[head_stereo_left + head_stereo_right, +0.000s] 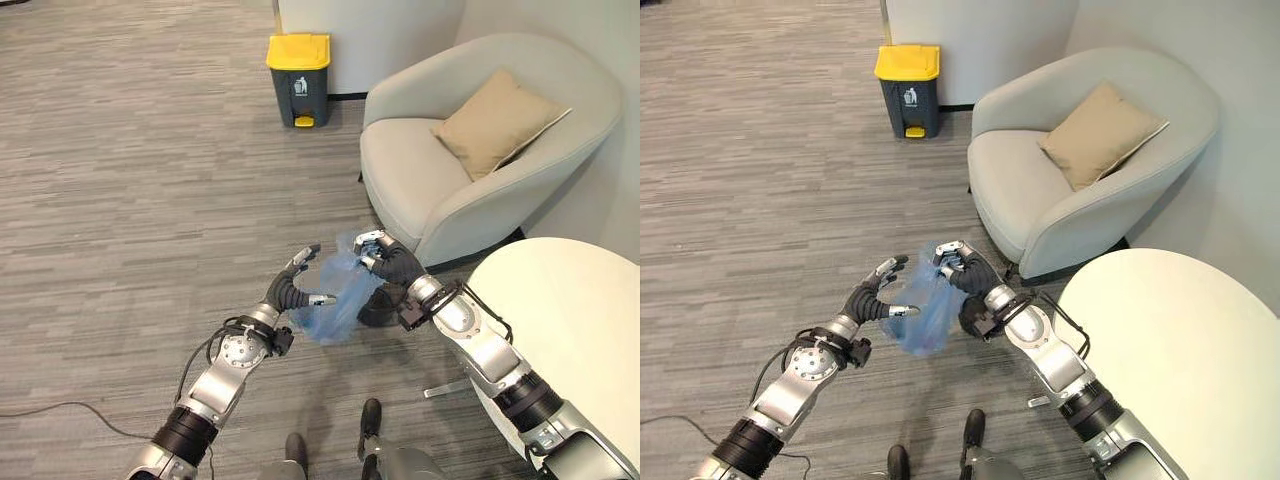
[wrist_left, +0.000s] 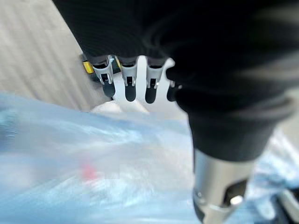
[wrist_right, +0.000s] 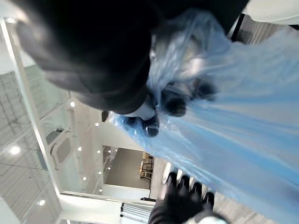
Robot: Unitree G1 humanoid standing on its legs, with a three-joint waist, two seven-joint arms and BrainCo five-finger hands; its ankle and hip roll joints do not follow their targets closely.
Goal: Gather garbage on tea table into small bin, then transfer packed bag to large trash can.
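Note:
A pale blue plastic bag (image 1: 335, 305) hangs above the floor in front of me. My right hand (image 1: 392, 265) is shut on its bunched top, and in the right wrist view the fingers are curled into the bag's plastic (image 3: 233, 130). On the bag's left side my left hand (image 1: 288, 290) is open, fingers spread and thumb pointing at the plastic, which lies just past its fingers (image 2: 126, 79). I cannot tell whether they touch it. The large trash can (image 1: 298, 80), grey with a yellow lid, stands on the floor far ahead by the wall.
A light grey armchair (image 1: 480, 170) with a tan cushion (image 1: 495, 120) stands just beyond the bag on the right. The round white tea table (image 1: 570, 330) is at the lower right. Grey striped floor (image 1: 130, 180) stretches from me to the trash can.

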